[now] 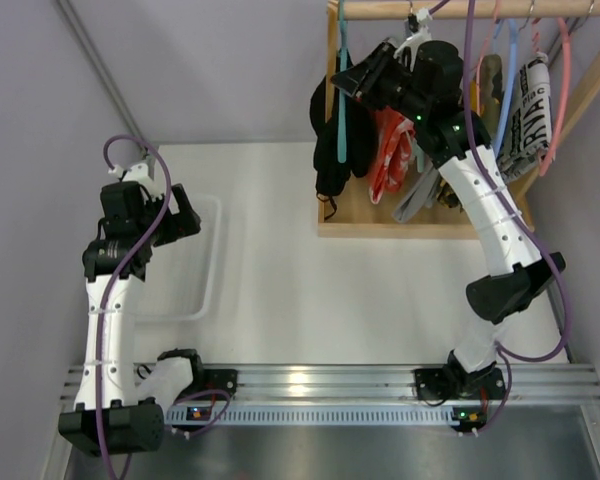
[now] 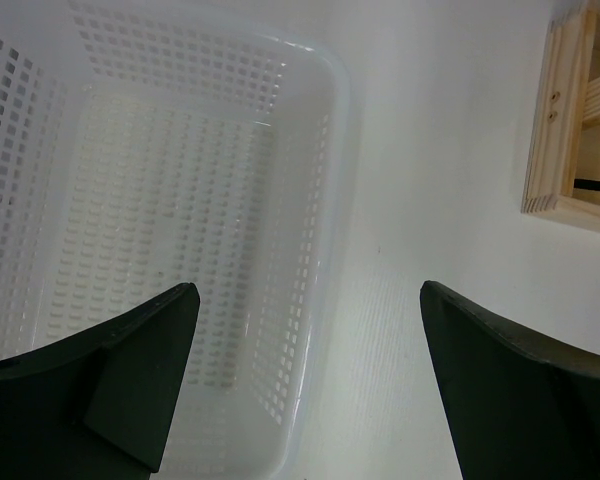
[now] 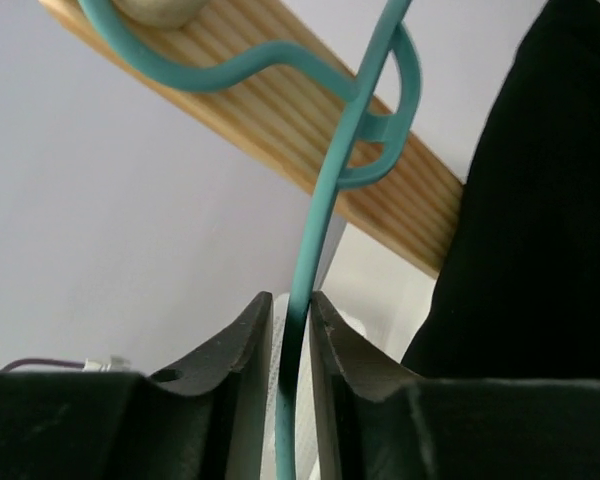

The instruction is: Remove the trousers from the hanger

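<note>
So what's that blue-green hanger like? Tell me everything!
The teal hanger is thin and smooth, plastic by its look, with a small loop below the hook. Its hook curls over the wooden rod. The right gripper is slightly open around its bar, and the black trousers hang close beside it.

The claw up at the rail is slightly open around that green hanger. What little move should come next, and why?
Probably close the claw, to grip it. The right claw is slightly open around the teal hanger, whose hook curls over the wooden rail, with the black trousers hanging beside it. The left claw is open above the white basket.
</note>
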{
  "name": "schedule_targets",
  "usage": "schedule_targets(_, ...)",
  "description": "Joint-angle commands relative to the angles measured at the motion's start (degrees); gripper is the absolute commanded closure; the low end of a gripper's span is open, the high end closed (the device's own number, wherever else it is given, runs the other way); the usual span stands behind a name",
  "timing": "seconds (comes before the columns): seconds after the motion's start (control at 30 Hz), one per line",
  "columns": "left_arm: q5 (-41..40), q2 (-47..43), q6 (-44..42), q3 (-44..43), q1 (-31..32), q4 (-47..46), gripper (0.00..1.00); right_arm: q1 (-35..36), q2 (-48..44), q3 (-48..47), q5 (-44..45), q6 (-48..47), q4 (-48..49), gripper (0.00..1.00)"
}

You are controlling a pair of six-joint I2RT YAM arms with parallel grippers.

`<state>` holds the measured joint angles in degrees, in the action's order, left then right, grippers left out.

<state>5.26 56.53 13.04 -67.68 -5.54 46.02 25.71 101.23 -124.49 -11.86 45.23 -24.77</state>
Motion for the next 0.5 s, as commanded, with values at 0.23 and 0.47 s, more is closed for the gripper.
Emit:
schedule_targets(0.23,0.4,0.3,0.8,-1.8,-0.2,-3.2,0.02,0.6,1.0,-0.4,-6.6,2.4,7.2,0.7)
schedule_targets(0.47,0.5,0.5,0.6,-1.9,-0.3,-3.1,0.01,0.6,2.7,-0.1,-6.7,4.2,8.1,0.67)
